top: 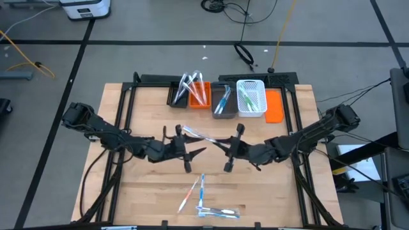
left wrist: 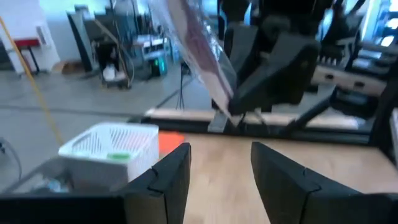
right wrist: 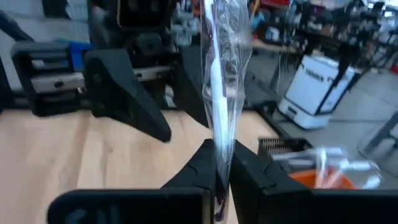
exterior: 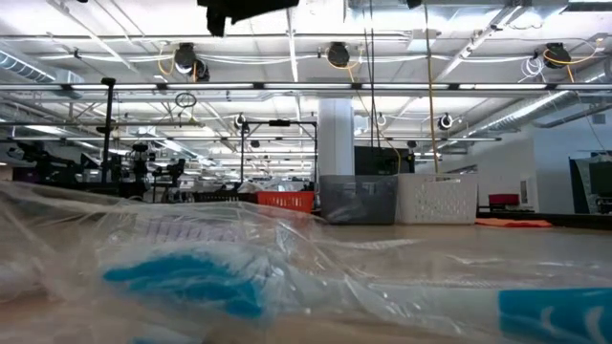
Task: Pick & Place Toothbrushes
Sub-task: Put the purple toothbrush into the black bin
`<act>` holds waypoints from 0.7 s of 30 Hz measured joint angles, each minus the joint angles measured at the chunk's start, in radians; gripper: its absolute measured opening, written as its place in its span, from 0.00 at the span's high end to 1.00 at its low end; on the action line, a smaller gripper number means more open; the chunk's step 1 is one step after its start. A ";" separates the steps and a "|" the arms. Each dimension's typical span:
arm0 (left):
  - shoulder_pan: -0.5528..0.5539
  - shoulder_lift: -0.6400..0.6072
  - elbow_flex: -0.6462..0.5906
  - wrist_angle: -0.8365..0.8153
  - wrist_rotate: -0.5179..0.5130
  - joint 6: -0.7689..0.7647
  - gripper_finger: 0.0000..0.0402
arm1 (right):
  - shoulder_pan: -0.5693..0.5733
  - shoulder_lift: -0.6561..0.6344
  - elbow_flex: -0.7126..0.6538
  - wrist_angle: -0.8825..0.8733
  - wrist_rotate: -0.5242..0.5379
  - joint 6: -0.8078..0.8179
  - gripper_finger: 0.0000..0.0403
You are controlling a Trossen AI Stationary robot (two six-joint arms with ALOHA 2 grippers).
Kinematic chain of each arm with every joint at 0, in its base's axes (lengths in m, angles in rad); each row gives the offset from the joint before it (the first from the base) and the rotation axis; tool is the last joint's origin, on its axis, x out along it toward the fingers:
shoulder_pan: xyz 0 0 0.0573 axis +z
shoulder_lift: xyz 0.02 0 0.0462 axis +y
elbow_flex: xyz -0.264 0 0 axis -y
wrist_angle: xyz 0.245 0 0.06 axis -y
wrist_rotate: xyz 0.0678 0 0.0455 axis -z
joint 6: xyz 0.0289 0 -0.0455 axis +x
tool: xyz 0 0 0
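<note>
The left gripper (top: pixel 192 152) sits over the middle of the bench (top: pixel 140 191), its jaws parted and empty; its wrist view shows clear bench between the two fingers (left wrist: pixel 168 180). Just beside it, toward the centre, the right gripper (top: pixel 225 145) is pinched tight on one end of a wrapped toothbrush (top: pixel 199 135), whose clear sleeve reaches across toward the left gripper. In the right wrist view the wrapped toothbrush (right wrist: pixel 219 81) stands up from between the closed fingertips.

This looks like a handover or an unwrapping between the two arms. To do it well, the left gripper should probably come in square to the free end of the sleeve and close only once the plastic lies fully between its fingers, while the right holds firm; the film is slippery and may slide out of a shallow pinch.

More toothbrushes (top: pixel 198 191) lie near the front edge of the bench. At the back stand the orange bin (top: pixel 204 102), the grey bin (top: pixel 220 112) and the white basket (top: pixel 252 112), already holding some.
</note>
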 joint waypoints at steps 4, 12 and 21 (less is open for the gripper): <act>0.000 0.000 0.000 0.102 0.035 0.042 0.58 | -0.002 0.013 0.000 0.086 -0.060 -0.042 0.96; 0.001 0.000 0.000 0.224 0.123 0.074 0.58 | -0.015 0.067 0.000 0.213 -0.108 -0.103 0.96; 0.002 0.000 0.000 0.251 0.142 0.090 0.58 | -0.027 0.083 -0.001 0.224 -0.135 -0.108 0.96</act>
